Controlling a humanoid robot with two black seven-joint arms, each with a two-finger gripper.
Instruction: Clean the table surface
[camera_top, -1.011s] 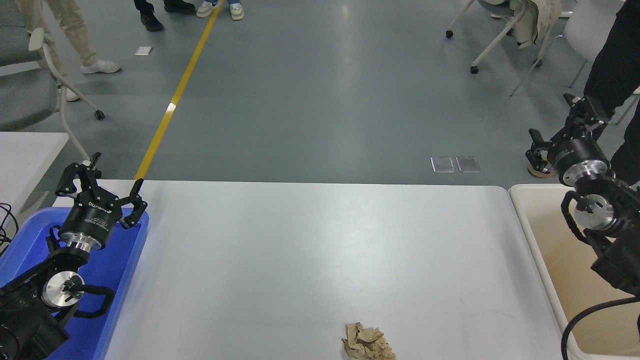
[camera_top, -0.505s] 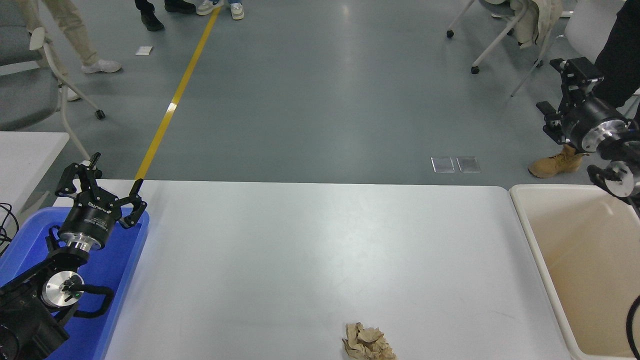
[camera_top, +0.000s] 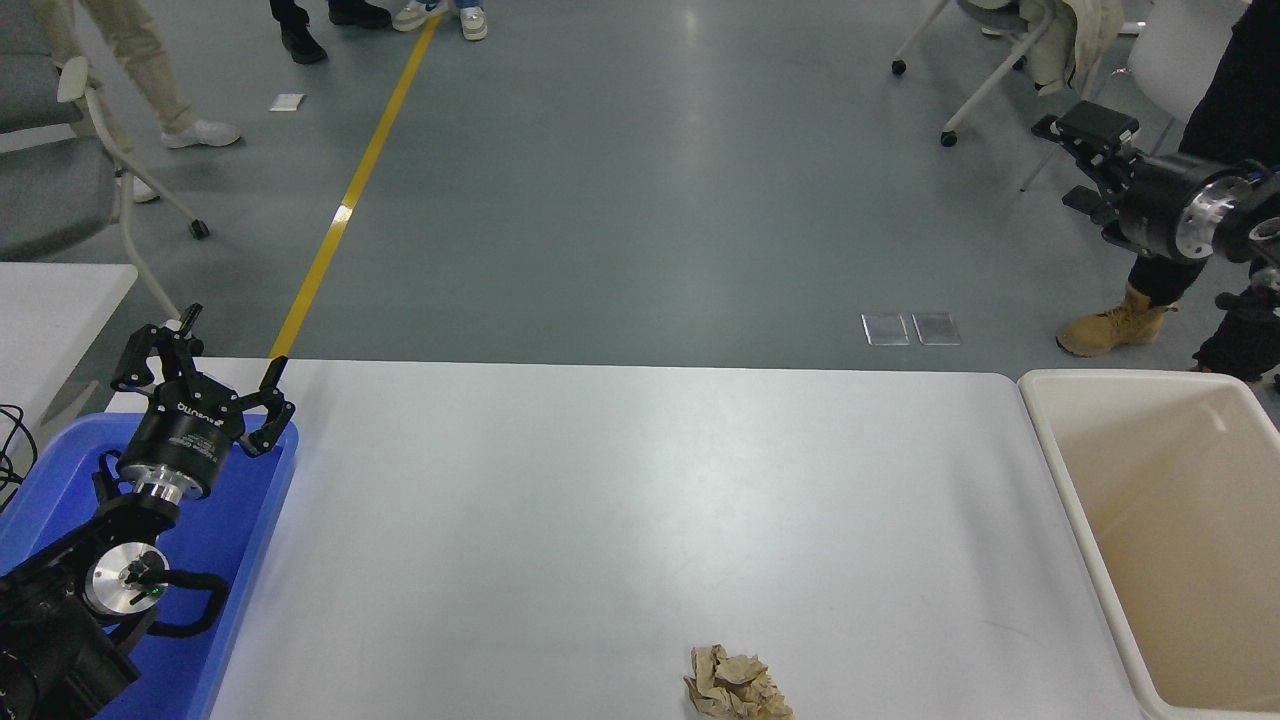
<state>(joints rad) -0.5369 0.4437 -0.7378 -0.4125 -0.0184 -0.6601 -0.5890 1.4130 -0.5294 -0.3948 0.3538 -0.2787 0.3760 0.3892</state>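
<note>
The table surface (camera_top: 600, 500) is a wide white top filling the middle of the head view. A crumpled brown paper ball (camera_top: 737, 685) lies on it at the near edge, right of centre. My right gripper (camera_top: 1068, 162) hangs high at the upper right, beyond the table's far right corner and far from the paper. It points left, open, with nothing between its fingers. My left gripper (camera_top: 212, 362) is parked at the lower left above a blue tray, open and holding nothing.
A beige plastic bin (camera_top: 1062, 480) stands against the table's right end. The blue tray (camera_top: 250, 520) sits at the left end, beside a smaller white table (camera_top: 50, 300). A person's tan boot (camera_top: 1112, 325) and dark legs are behind the right gripper. Chairs stand on the floor beyond.
My right arm has lifted from above the bin up and back, and its gripper has turned to point left. The left arm and the paper ball have not moved.
</note>
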